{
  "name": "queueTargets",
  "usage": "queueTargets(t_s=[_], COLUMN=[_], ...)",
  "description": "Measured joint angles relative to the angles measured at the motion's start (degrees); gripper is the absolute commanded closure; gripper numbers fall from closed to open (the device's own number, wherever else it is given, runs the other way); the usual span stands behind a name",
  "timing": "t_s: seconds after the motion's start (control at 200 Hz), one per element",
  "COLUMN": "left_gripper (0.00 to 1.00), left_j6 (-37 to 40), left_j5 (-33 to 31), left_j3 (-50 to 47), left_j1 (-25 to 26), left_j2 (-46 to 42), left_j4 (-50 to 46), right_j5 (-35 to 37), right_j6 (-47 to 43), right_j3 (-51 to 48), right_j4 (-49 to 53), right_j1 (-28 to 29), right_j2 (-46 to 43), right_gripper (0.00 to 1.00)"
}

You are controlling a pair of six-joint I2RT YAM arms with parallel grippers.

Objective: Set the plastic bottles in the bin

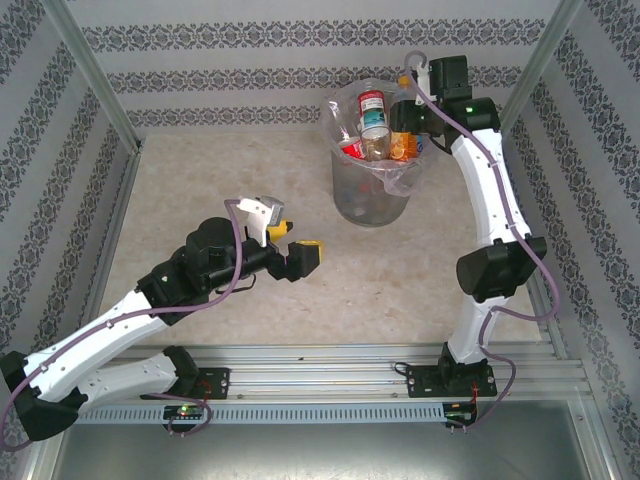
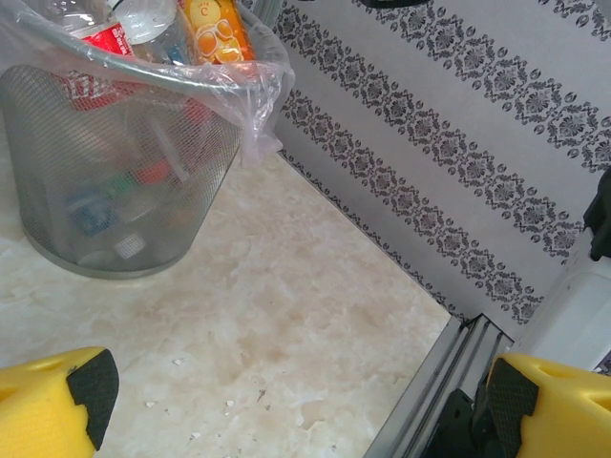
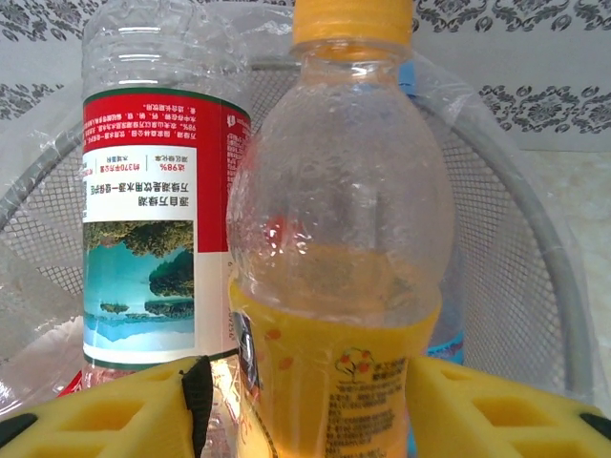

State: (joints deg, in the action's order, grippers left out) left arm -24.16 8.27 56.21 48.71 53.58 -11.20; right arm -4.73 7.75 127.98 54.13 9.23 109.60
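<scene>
In the upper right of the top view, the right gripper [image 3: 305, 391] flanks an orange bottle [image 3: 334, 286] standing in the bin [image 1: 366, 203]; I cannot tell if it pinches. The left gripper [image 1: 293, 243] is spread wide.

Two white arms, black joints, yellow fingers.
Left arm [image 1: 110, 330] and right arm [image 1: 490, 190]: white link covers, chunky black joint housings, black base plates [image 1: 195, 383]. A mauve cable [image 1: 232, 275] loops along each arm. Green light [image 1: 467, 106] on the right arm's top joint. Left gripper [image 1: 292, 243] and right gripper [image 3: 305, 410]: blocky yellow fingers [image 2: 48, 401] with black pads [image 2: 95, 386]. White camera mount [image 1: 255, 210] on the left wrist.
</scene>
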Motion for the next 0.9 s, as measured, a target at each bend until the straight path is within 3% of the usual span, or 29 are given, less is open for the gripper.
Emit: queueTargets(t_s=[0.37, 0.649, 0.899], left_gripper=[0.00, 0.00, 0.00], left_j6=[0.00, 0.02, 1.33], left_j5=[-0.02, -0.66, -2.25], left_j3=[-0.37, -0.37, -0.37], left_j1=[0.00, 0.00, 0.00], left_j2=[-0.24, -0.61, -0.81], left_j4=[-0.02, -0.22, -1.79], right_j5=[0.66, 0.85, 0.83], right_j6=[-0.63, -0.63, -0.68], right_j3=[1.36, 1.66, 0.39], right_j4=[-0.57, -0.22, -0.04], right_j1=[1.16, 1.16, 1.16], right_j2=[1.70, 1.55, -3.45], right_gripper=[0.48, 0.39, 0.24])
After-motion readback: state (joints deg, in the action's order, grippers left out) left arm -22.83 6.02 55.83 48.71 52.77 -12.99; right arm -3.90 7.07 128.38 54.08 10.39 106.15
